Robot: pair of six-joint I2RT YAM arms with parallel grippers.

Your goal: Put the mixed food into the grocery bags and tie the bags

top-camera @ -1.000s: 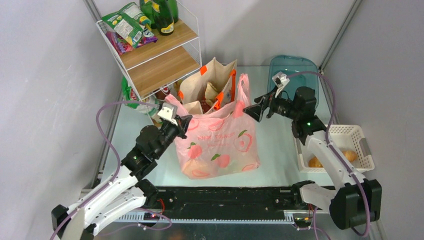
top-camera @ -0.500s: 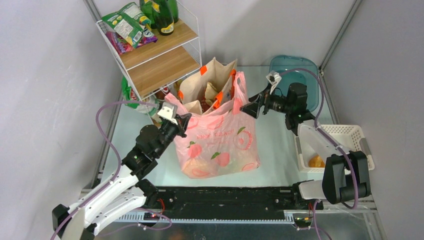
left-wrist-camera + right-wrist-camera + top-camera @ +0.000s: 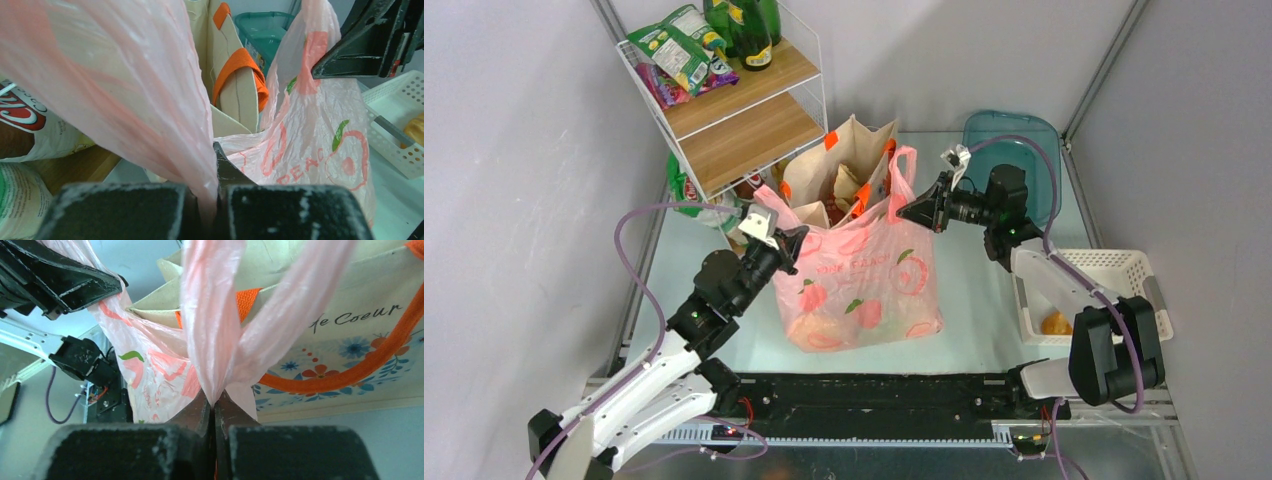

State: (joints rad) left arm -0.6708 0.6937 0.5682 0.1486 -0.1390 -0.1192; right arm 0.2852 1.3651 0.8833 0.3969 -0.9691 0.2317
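- At the pink bag's (image 3: 864,290) ten o'clock in the overhead view, the left hand (image 3: 791,239) is pressed together on the left handle (image 3: 150,100), with the film bunched between its fingers. Holding that loop up keeps the sack standing and leaves the handle free for a knot.
- Mid-counter (image 3: 974,285), the bag stands upright. Golden lumps, likely bread rolls (image 3: 824,335), show through its bottom. Loading of this bag looks done, so tying seems to be the step in hand.
- At the bag's twelve o'clock, touching its back, the beige tote (image 3: 839,165) stands open with its orange handles loose, not yet tied.
- At the bag's two o'clock, the right hand (image 3: 916,212) pinches the right handle (image 3: 210,315), with both strands gathered into its closed tips. This mirrors the left, probably so the two loops can be crossed.
- Far out at four o'clock, two rolls lie in the white basket (image 3: 1124,270), outside either bag.
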